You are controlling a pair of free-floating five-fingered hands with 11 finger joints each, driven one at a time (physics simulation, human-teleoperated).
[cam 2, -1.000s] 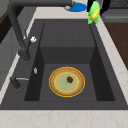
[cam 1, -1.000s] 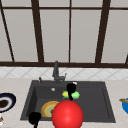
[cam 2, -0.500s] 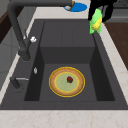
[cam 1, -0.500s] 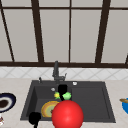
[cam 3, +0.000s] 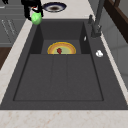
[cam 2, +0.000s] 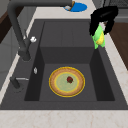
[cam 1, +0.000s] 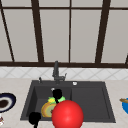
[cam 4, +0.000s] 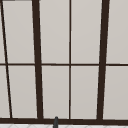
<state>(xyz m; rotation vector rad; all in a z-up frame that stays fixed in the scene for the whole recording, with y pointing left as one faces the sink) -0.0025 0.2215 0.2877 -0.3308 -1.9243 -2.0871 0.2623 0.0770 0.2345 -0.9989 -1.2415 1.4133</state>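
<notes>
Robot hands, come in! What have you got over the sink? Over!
Right hand shut on green and yellow ear of corn, above sink front edge. Left hand idle, lower left. Plate in basin. Red ball blocks front view.

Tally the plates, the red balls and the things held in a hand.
Plates: 3: yellow plate in basin, dark plate left counter, blue plate right counter
Red ball: 1
Held: 1: green thing, in right hand
Total: 5
</notes>
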